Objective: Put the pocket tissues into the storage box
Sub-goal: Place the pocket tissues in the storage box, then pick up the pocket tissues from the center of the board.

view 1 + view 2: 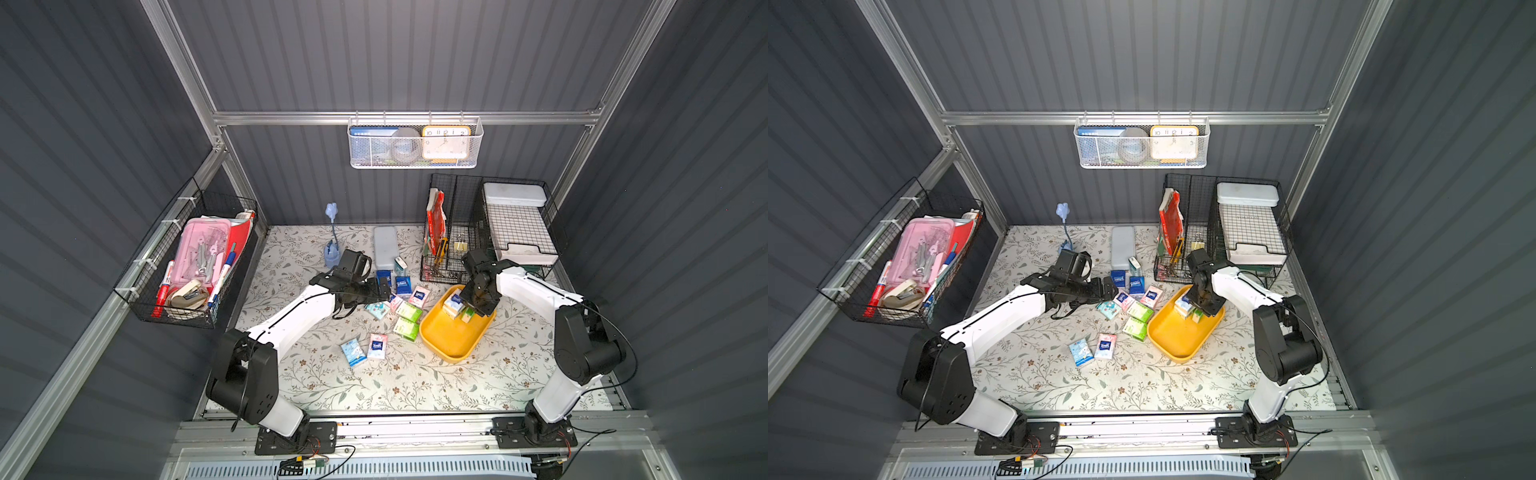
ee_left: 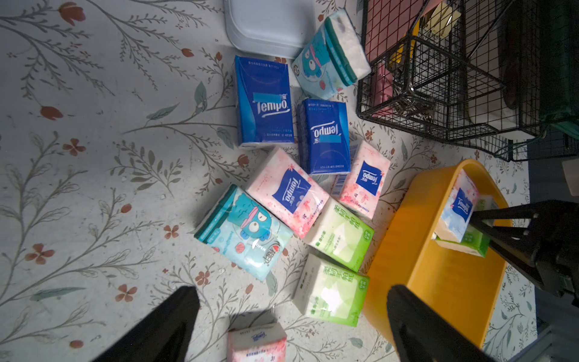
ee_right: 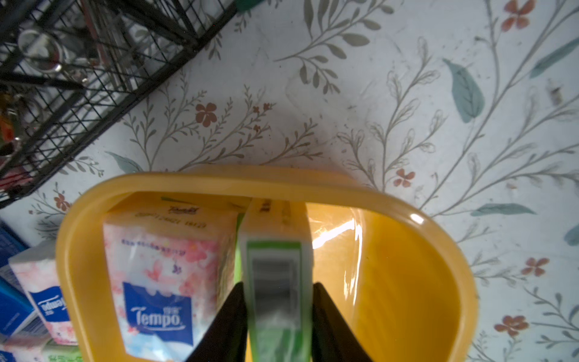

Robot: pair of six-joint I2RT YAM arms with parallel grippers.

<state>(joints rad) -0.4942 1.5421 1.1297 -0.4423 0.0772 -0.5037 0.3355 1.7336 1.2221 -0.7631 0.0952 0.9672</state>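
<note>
Closest to me, the right gripper (image 3: 278, 285) hangs inside the yellow storage box (image 3: 219, 178). Its 2 black fingers (image 3: 332, 319) flank a green packet (image 3: 275, 250) that stands on its narrow edge. Fingers and wrapper look touching or just beside each other, and I cannot tell whether they actually clamp it. Right next to it a pink packet (image 3: 163, 266) lies on top of a second green packet (image 2: 466, 247). All 3 sit at the end of the box nearest the black wire baskets (image 1: 490, 232).

Over on the other side, the left gripper (image 2: 291, 291) hovers with its jaws spread wide and nothing between them, above the loose pocket tissues (image 1: 399, 303) on the flowered cloth (image 1: 374, 386). In both top views 8 of these crowd together between the 2 arms: 2 dark blue, 2 pink, 2 light blue and 2 green, the green pair just beside the box's rim. 2 more, a light blue packet (image 1: 353, 352) and a pink-and-white packet (image 1: 377, 345), lie side by side, apart from the cluster and nearer the front of the table. At the back of the cloth lies a long grey-blue case (image 1: 385, 247).
</note>
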